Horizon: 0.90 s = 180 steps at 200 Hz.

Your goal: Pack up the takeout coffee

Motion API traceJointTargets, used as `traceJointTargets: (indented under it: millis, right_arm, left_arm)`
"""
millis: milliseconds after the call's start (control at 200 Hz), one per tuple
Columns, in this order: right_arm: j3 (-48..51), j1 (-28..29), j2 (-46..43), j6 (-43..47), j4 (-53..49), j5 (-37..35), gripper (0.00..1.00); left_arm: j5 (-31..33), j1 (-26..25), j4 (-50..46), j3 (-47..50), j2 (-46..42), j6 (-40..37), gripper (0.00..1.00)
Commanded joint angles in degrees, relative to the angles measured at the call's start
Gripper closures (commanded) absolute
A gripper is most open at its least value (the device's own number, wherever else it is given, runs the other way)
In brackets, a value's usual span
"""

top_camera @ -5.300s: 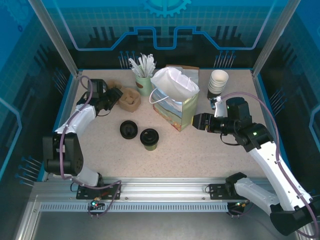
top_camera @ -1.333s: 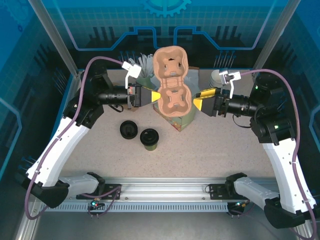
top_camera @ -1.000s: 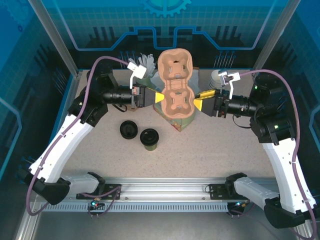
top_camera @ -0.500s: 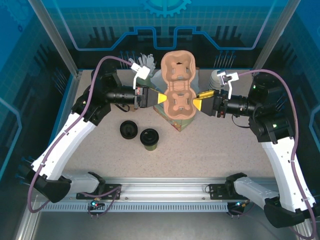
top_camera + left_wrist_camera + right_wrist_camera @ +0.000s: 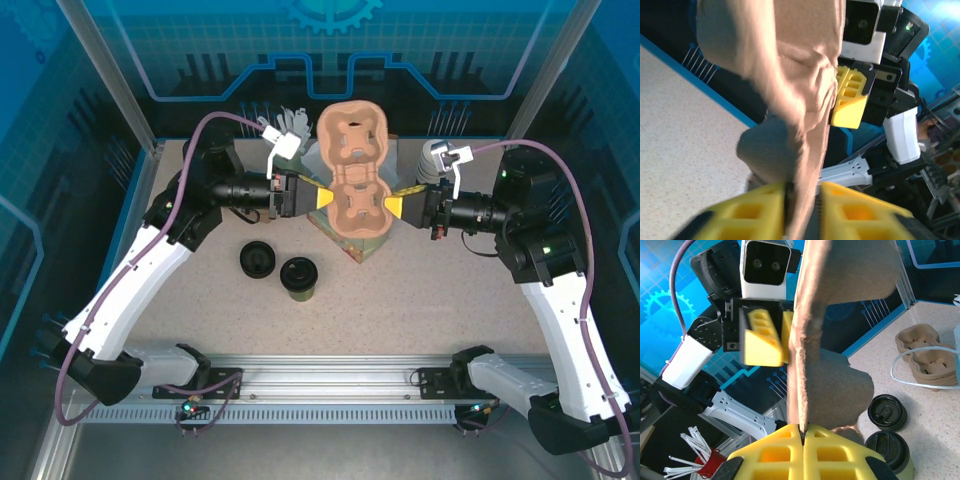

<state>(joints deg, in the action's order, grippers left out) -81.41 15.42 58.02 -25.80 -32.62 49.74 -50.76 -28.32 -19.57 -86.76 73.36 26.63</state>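
The takeout coffee (image 5: 299,277), a small olive-brown cup with a black lid, stands on the table left of the bag and shows again at the lower right of the right wrist view (image 5: 888,452). Both grippers are well above and behind it. My left gripper (image 5: 322,198) is opening around the left edge of a brown pulp cup carrier (image 5: 352,168). My right gripper (image 5: 398,205) is shut on its right edge. The carrier hangs over the paper bag (image 5: 362,245), hiding most of it. In the wrist views the carrier's rim (image 5: 800,165) (image 5: 805,365) sits between yellow fingers (image 5: 760,212) (image 5: 775,452).
A loose black lid (image 5: 257,260) (image 5: 887,412) lies just left of the coffee. A stack of spare carriers (image 5: 926,347) sits on the table. White cups (image 5: 430,157) stand at the back right, and a cup of white stirrers (image 5: 288,125) at the back centre.
Five seconds ago the grippers were apart, low over the table, and the bag was uncovered. Over the last second the carrier has drifted slightly over the bag.
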Motion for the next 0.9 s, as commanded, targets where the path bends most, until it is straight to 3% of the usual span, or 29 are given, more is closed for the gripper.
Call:
traceJointTargets:
  millis: [0,95,245,435,665,895]
  right_arm:
    - [-1.07,0.50,-0.63,1.06,-3.61,-3.06,1.00]
    - [-3.18,0.54,-0.63,2.55,-8.61,-6.37,1.00]
    - [-5.72,0.57,-0.28,3.22,-15.98,-10.55,1.00]
    - [-6.93,0.88,0.43,1.86,-23.35,-11.59,1.00]
    - [-6.84,2.63,2.13,1.08,-33.09,-14.48,1.00]
    - [-4.88,5.69,2.53,0.90,-34.18,-14.95,1.00]
  left_arm:
    - [2.12,-0.34,-2.97,-3.54,-0.62,-5.16,0.58]
    - [6.81,-0.51,-8.44,-6.09,-1.01,-10.01,0.47]
    - [16.11,-2.29,-15.60,-9.81,-1.05,-18.30,0.42]
    - [28.66,-9.94,-23.92,-15.21,2.66,-31.28,0.37]
    - [34.77,-15.23,-25.34,-16.73,6.34,-41.27,0.36]
    - [35.60,-17.27,-26.09,-15.35,10.02,-47.93,0.38]
